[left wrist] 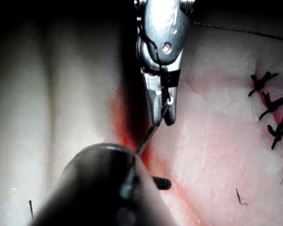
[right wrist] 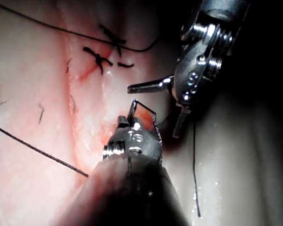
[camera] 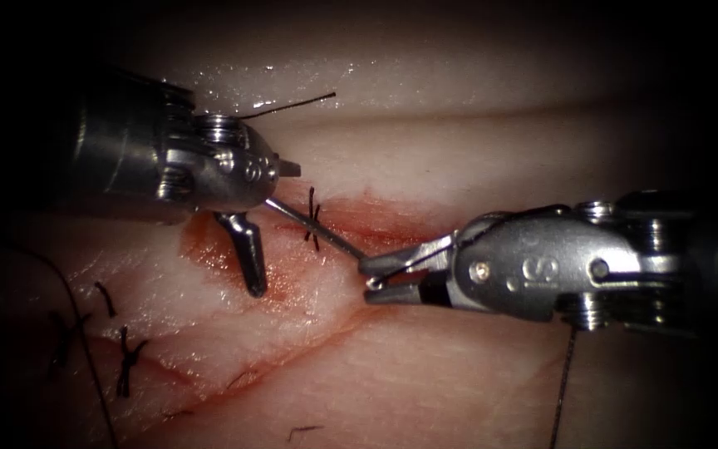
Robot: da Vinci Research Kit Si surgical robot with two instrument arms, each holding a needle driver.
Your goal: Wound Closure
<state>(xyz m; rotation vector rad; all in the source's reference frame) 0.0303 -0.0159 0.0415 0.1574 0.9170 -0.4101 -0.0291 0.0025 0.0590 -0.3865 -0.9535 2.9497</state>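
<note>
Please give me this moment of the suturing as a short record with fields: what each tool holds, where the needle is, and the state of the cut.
left tool: jaws open, holds nothing; one jaw points down at the tissue
right tool: jaws shut on the needle, near one of its ends
needle: spans between the two tools above the cut; whether its far end is in the tissue cannot be told
stitches: several dark knots along the cut
thread: hangs below the right tool
red fluid: on the tissue near the left tool
</note>
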